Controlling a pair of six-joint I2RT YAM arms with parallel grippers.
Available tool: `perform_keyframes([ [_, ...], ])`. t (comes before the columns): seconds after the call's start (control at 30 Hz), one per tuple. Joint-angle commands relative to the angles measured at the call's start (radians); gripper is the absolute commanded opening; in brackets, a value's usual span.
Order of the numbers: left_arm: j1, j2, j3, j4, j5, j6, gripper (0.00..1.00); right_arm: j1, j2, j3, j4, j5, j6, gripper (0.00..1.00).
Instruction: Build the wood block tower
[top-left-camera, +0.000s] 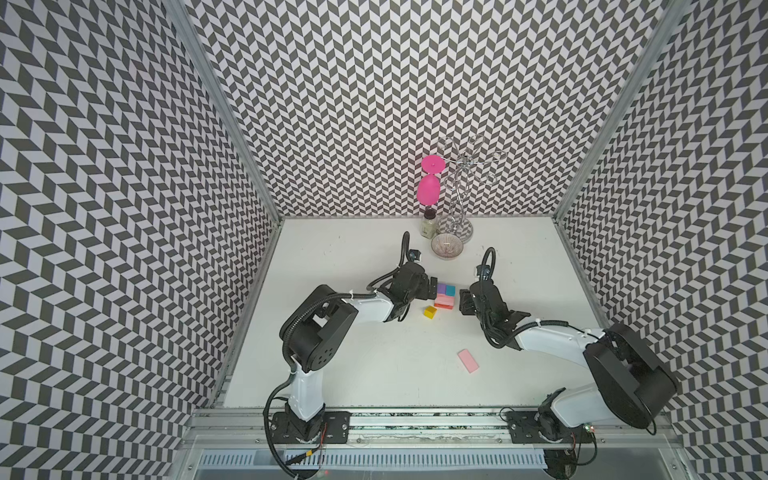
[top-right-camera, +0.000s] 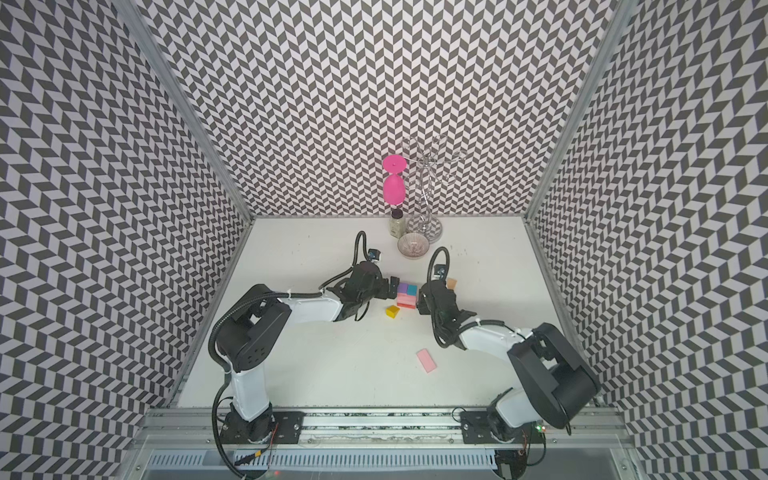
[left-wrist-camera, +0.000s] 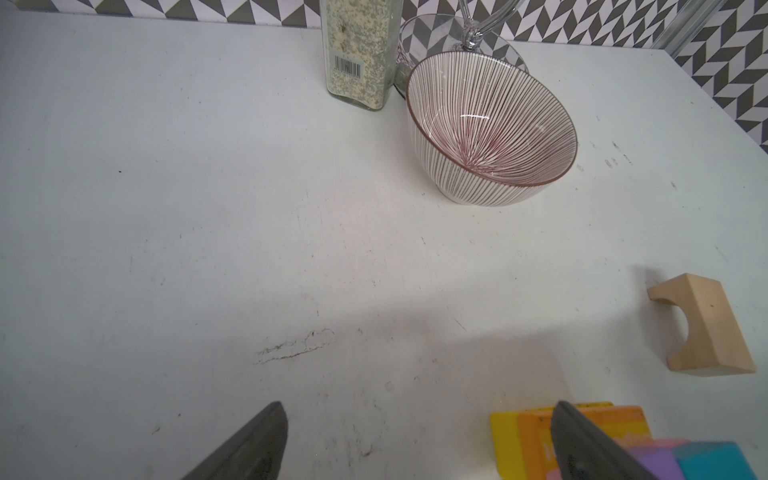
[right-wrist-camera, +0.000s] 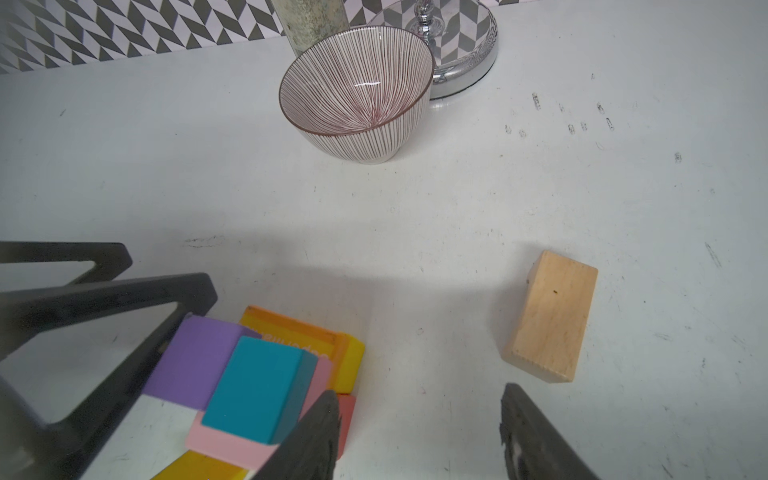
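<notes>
The wood block tower (top-left-camera: 445, 297) stands mid-table. It has orange, yellow and red pieces at the base, a pink slab (right-wrist-camera: 232, 444) over them, and a purple block (right-wrist-camera: 195, 357) and a teal block (right-wrist-camera: 253, 382) side by side on top. My left gripper (top-left-camera: 433, 287) is open on the tower's left, one finger close against the purple block, with only bare table between its fingers (left-wrist-camera: 257, 440). My right gripper (right-wrist-camera: 419, 392) is open and empty on the tower's right. A plain wood arch piece (right-wrist-camera: 552, 316) lies just beyond it.
A loose yellow block (top-left-camera: 430, 312) lies in front of the tower and a loose pink slab (top-left-camera: 468, 360) lies nearer the front edge. At the back stand a striped bowl (top-left-camera: 446, 246), a spice jar (top-left-camera: 429, 224) and a chrome rack (top-left-camera: 459, 195) holding a pink goblet (top-left-camera: 429, 189).
</notes>
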Motion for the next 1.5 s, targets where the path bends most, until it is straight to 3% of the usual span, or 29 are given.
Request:
perform_keyframes([
  [0.0,-0.007,-0.042,0.002,-0.008,-0.036,0.009,0.99,0.008,-0.041,-0.006,0.03,0.028,0.004,0.61],
  [0.2,-0.006,-0.202,-0.082,0.016,-0.078,0.032,1.0,-0.011,-0.128,-0.02,-0.001,0.044,0.022,0.64],
  [0.43,0.008,-0.414,-0.244,0.087,-0.118,0.046,1.0,0.006,-0.252,-0.162,0.102,-0.108,0.035,0.6],
  [0.77,0.196,-0.638,-0.437,0.096,-0.094,0.072,1.0,0.02,-0.131,-0.148,0.128,-0.21,-0.043,0.57],
  [1.0,0.215,-0.672,-0.46,0.135,-0.037,0.061,1.0,0.021,-0.074,-0.105,0.124,-0.243,-0.056,0.55],
  [1.47,0.215,-0.639,-0.441,0.139,-0.024,0.056,1.0,0.02,-0.028,-0.055,0.124,-0.218,-0.063,0.56],
])
